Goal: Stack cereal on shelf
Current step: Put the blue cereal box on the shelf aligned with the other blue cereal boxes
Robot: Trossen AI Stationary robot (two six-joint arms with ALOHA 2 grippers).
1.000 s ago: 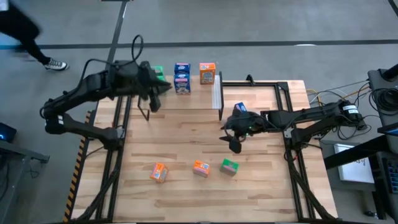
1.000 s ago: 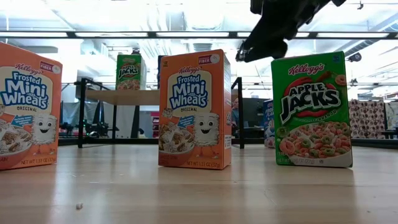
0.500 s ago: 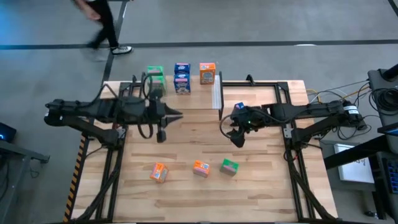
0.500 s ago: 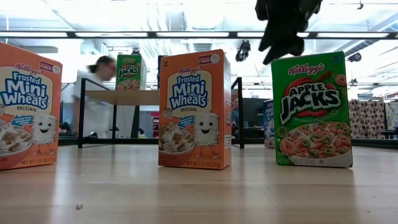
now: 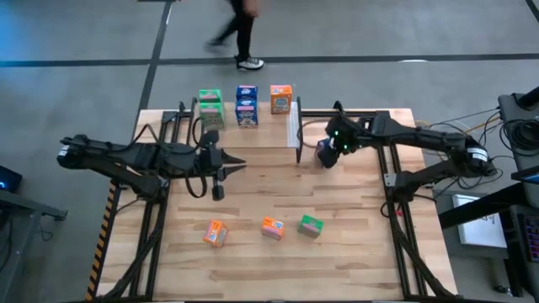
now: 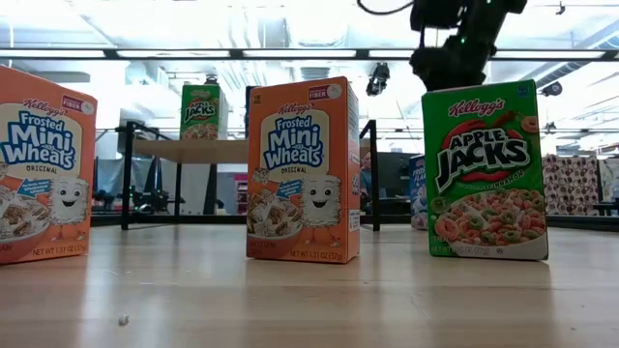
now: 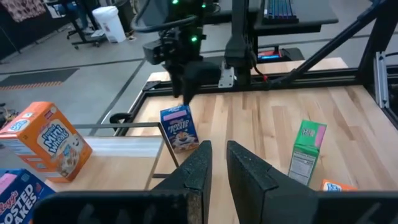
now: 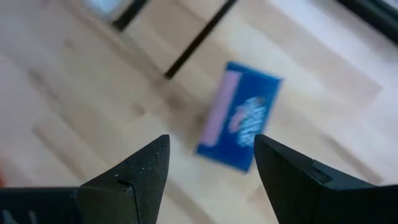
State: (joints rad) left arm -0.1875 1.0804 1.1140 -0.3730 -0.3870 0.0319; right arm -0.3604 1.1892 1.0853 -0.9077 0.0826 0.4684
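Table: large wooden top carrying both arms, the shelf and the loose boxes.
Shelf: low wood board at the far edge; a green stack, a blue stack and an orange box stand along its far side.
Left gripper: over the table just in front of the shelf, fingers almost pressed together, nothing between them.
Right gripper: above a lone blue box standing on the table beside the shelf's end; fingers half open, not touching it.
Near row: two orange boxes and one green box, upright on the table, well apart from the shelf.
Person: walking on the floor beyond the table.
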